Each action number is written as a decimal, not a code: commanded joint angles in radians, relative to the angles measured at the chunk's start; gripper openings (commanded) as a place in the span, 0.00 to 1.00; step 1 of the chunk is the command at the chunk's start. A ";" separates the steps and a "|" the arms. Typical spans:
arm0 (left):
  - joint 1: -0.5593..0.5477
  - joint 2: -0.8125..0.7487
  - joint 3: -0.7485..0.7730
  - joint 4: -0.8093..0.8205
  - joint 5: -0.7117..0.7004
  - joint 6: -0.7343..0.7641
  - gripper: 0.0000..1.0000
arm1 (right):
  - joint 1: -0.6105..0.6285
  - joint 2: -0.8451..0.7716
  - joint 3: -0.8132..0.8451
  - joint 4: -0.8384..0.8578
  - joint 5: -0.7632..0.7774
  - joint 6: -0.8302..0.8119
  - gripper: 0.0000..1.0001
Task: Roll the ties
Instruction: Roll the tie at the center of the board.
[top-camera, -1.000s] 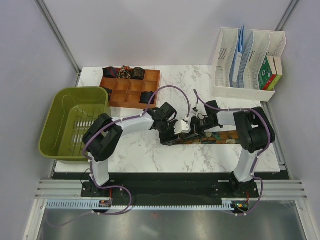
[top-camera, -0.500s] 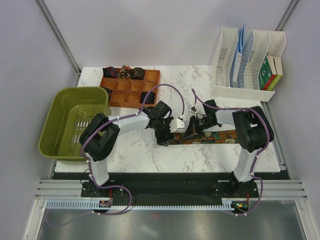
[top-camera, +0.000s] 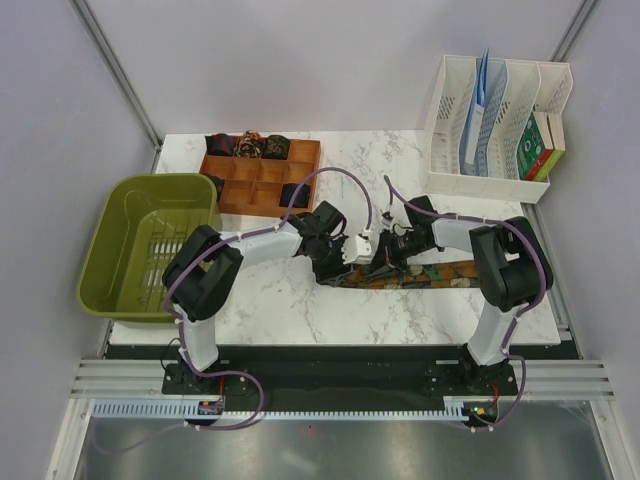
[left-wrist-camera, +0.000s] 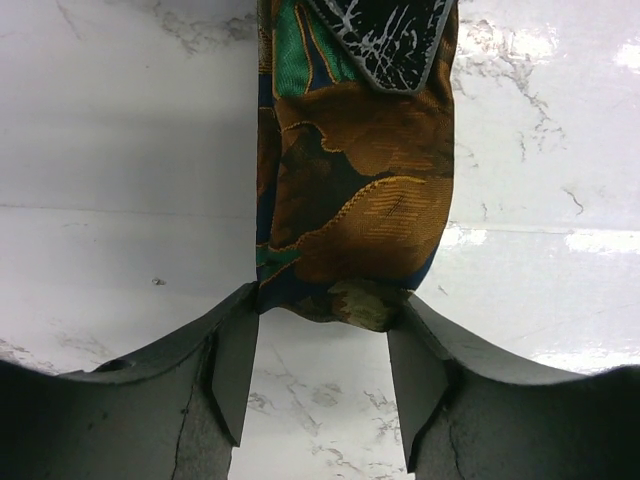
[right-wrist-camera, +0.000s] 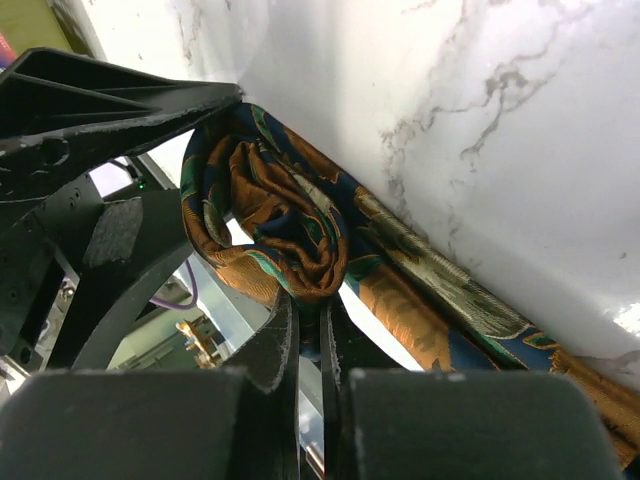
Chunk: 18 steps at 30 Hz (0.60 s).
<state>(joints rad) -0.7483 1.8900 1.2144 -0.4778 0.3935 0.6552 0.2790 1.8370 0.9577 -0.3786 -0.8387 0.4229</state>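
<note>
Subject: one patterned tie (top-camera: 440, 275), orange, green and dark blue, lying flat on the marble table (top-camera: 400, 170) at near centre. Its strip runs rightwards. Its left end is gathered into a loose, partly formed roll between the two grippers.

Right gripper (right-wrist-camera: 322, 335): jaws all but closed, pinching folds of the tie at the roll, from the roll's right.

Left gripper (left-wrist-camera: 320, 370): jaws about half apart, astride the tie's left end. Both fingertips (left-wrist-camera: 235, 350) touch the fabric's edges. It cannot be told whether they clamp it.

Other items: a wooden compartment tray (top-camera: 255, 190) at far left holds several rolled ties (top-camera: 247, 147) in its far row. A green bin (top-camera: 120, 215) stands at the left edge of the table.
</note>
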 joint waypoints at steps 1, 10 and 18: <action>-0.005 0.015 0.007 0.015 -0.021 0.004 0.60 | 0.006 -0.004 -0.013 -0.039 0.016 0.002 0.00; 0.013 -0.086 -0.047 0.019 0.064 0.018 0.66 | 0.003 0.131 0.029 -0.016 0.127 -0.070 0.00; 0.004 -0.075 0.065 0.022 0.129 -0.035 0.50 | 0.002 0.136 0.013 -0.005 0.145 -0.072 0.00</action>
<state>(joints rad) -0.7368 1.8542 1.1931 -0.4847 0.4484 0.6502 0.2764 1.9339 0.9890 -0.4042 -0.8604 0.3988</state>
